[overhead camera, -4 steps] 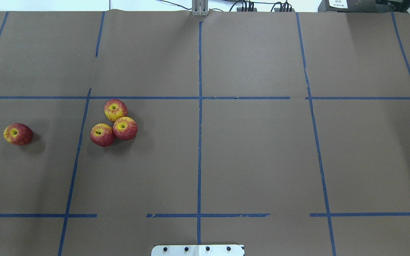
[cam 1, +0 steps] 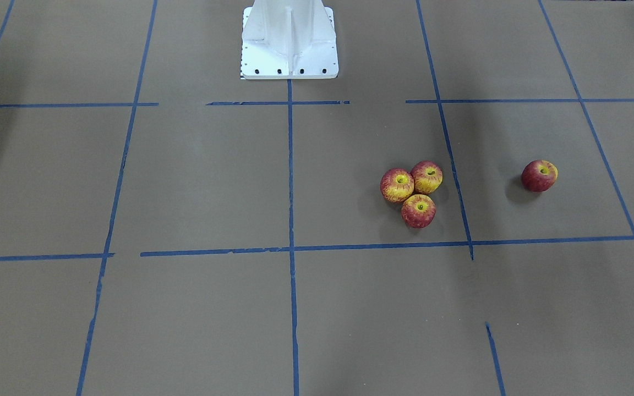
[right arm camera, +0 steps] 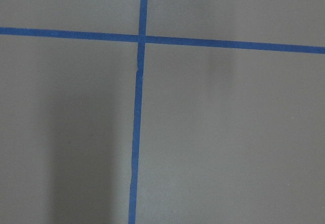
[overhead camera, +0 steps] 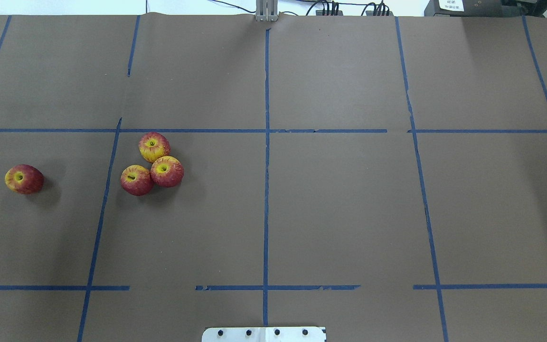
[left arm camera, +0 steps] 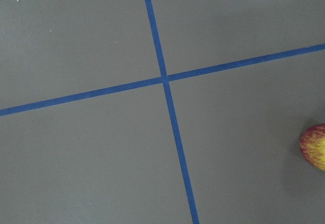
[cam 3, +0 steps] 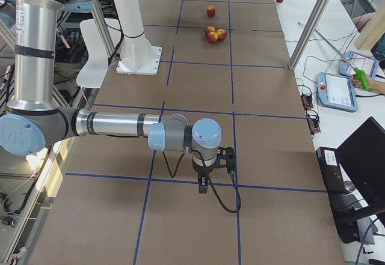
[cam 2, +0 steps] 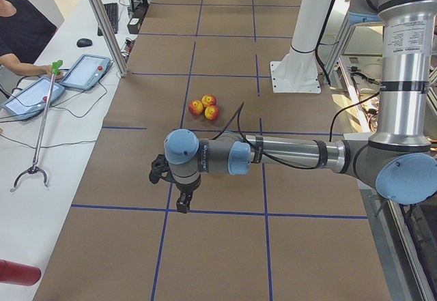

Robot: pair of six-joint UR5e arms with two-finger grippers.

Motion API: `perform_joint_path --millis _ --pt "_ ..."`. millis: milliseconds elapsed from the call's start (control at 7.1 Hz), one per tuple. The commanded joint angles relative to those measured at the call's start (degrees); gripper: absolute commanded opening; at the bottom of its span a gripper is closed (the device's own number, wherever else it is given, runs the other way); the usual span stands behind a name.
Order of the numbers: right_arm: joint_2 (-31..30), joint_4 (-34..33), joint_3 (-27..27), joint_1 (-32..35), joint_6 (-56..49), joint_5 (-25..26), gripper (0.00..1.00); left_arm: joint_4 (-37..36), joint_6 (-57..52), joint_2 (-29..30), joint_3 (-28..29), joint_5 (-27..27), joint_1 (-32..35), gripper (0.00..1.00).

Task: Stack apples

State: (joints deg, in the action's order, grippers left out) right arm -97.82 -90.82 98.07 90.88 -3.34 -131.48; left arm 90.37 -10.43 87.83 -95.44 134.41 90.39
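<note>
Three red-and-yellow apples sit touching in a cluster on the brown table, left of centre in the overhead view: one at the back (overhead camera: 154, 147), one front left (overhead camera: 136, 180), one front right (overhead camera: 166, 171). A darker fourth apple (overhead camera: 24, 179) lies alone farther left. The cluster (cam 1: 418, 210) and the lone apple (cam 1: 539, 175) also show in the front view. The left wrist view catches one apple (left arm camera: 315, 146) at its right edge. My left gripper (cam 2: 181, 205) and right gripper (cam 3: 203, 187) show only in the side views, high above the table; both are open.
Blue tape lines (overhead camera: 266, 142) divide the brown table cover into squares. The white robot base (cam 1: 289, 60) stands at the table's near middle edge. A side bench holds tablets (cam 2: 87, 70), and an operator (cam 2: 20, 31) sits there. A metal post (cam 2: 102, 21) stands at the table edge.
</note>
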Motion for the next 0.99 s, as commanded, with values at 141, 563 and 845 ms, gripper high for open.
perform_joint_path --millis 141,563,845 --pt "0.0 -0.05 0.02 0.0 0.0 0.0 1.0 16.8 18.96 0.14 2.1 -1.52 -8.32 1.0" --pt "0.0 -0.05 0.02 0.0 0.0 0.0 1.0 29.85 54.35 0.67 -0.27 -3.61 -25.64 1.0" --pt "0.0 -0.05 0.02 0.0 0.0 0.0 1.0 29.69 62.28 1.91 -2.3 -12.58 -32.19 1.0"
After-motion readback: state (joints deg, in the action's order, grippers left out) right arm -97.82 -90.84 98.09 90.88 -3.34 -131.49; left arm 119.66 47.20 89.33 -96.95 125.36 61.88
